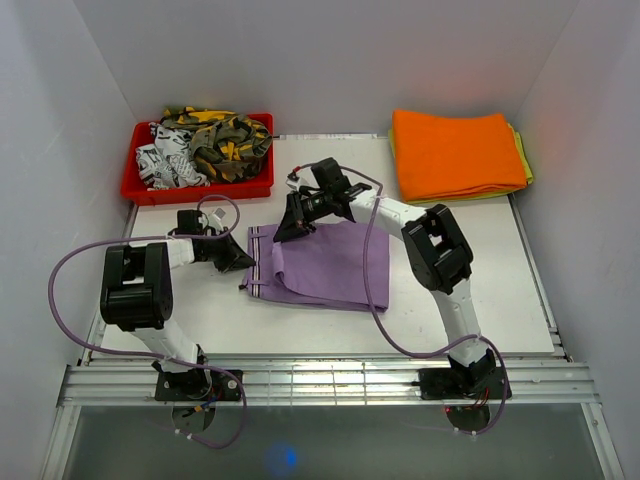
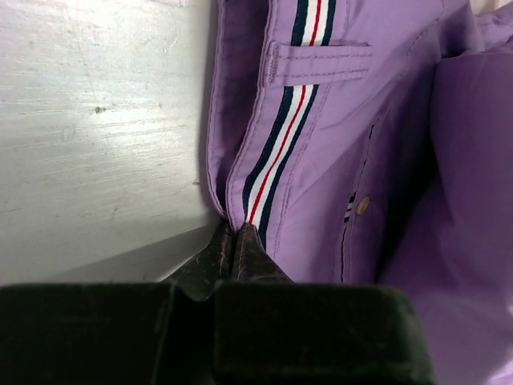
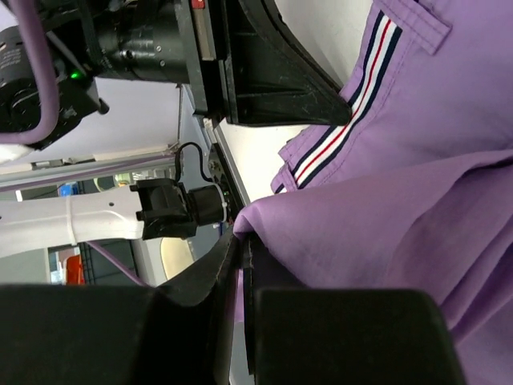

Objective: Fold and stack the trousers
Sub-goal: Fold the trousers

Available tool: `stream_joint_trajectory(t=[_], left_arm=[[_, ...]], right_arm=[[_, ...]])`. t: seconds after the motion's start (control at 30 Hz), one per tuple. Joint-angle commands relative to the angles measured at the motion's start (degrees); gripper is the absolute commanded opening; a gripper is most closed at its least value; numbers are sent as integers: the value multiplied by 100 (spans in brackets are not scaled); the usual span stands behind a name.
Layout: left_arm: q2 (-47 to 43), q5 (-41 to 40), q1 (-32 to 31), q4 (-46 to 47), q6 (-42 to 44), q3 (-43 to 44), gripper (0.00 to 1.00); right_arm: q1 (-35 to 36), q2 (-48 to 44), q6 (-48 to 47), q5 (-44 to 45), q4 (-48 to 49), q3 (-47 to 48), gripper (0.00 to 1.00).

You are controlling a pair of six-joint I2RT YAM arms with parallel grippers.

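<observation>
The lilac-purple trousers (image 1: 325,268) lie folded in the middle of the table, their striped waistband along the left edge. My left gripper (image 1: 246,263) is low at that edge, shut on the waistband beside the navy, white and red stripe (image 2: 276,152); its tips (image 2: 235,233) pinch the fabric fold. My right gripper (image 1: 291,229) is over the back left corner, shut on a lifted edge of the trousers (image 3: 385,224), and the cloth drapes over its tips (image 3: 242,241). The left gripper's fingers (image 3: 304,92) also show in the right wrist view, touching the waistband.
A red bin (image 1: 135,187) at the back left holds camouflage and black-and-white patterned garments (image 1: 205,145). A folded orange cloth (image 1: 455,155) lies on a yellow-green one (image 1: 524,160) at the back right. White walls close in the table (image 1: 500,290) on three sides.
</observation>
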Motion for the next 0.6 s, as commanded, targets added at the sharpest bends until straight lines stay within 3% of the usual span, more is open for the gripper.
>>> stream_joint_trajectory(t=[0.0,0.57], left_arm=[[-161,-690,-161,88,-200,-195,0],[-178,-954,-487,149,-385,-301,0]], right_arm=[[81,177,157,53,221,414,8],[318,836,272,598,221,1100,8]])
